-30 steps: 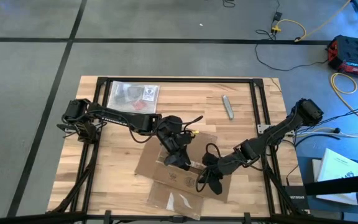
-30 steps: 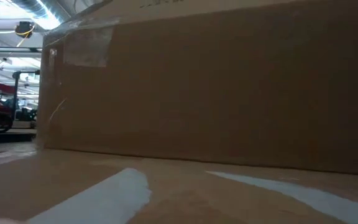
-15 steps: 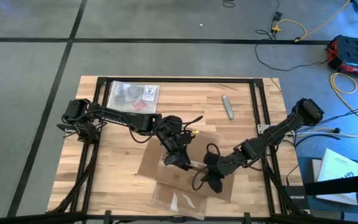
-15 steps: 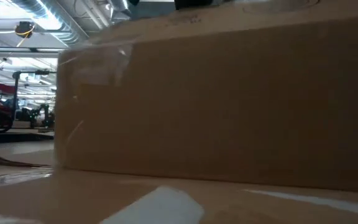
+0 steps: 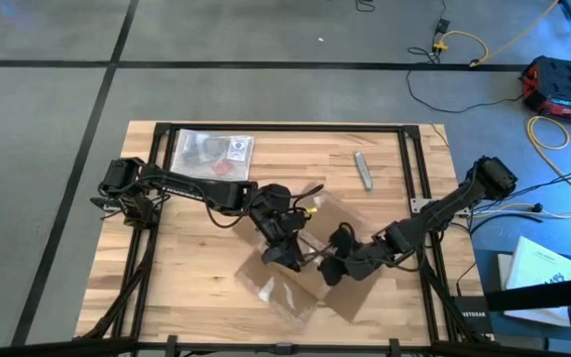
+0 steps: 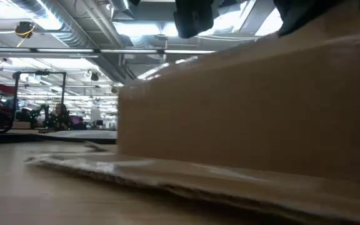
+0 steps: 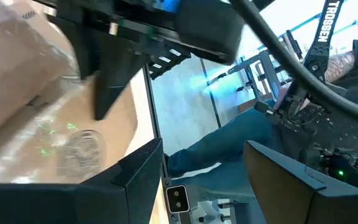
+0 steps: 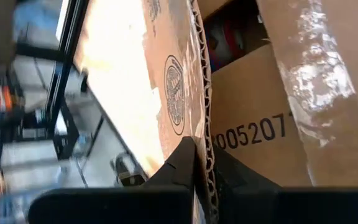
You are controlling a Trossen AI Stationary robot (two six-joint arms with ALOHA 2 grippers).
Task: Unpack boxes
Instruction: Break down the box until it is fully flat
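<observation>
The corrugated brown box (image 5: 305,260) has swung round, right claw (image 8: 202,163) pinching its flap, left claw (image 5: 287,260) spread.

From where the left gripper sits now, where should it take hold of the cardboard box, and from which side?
Probably a flap edge of the cardboard box, coming from above on the left arm's side. The right gripper is already pinched shut on a thin corrugated wall edge, showing the edges suit a pinch; the broad panels look too wide. The left gripper hovers over the box.
</observation>
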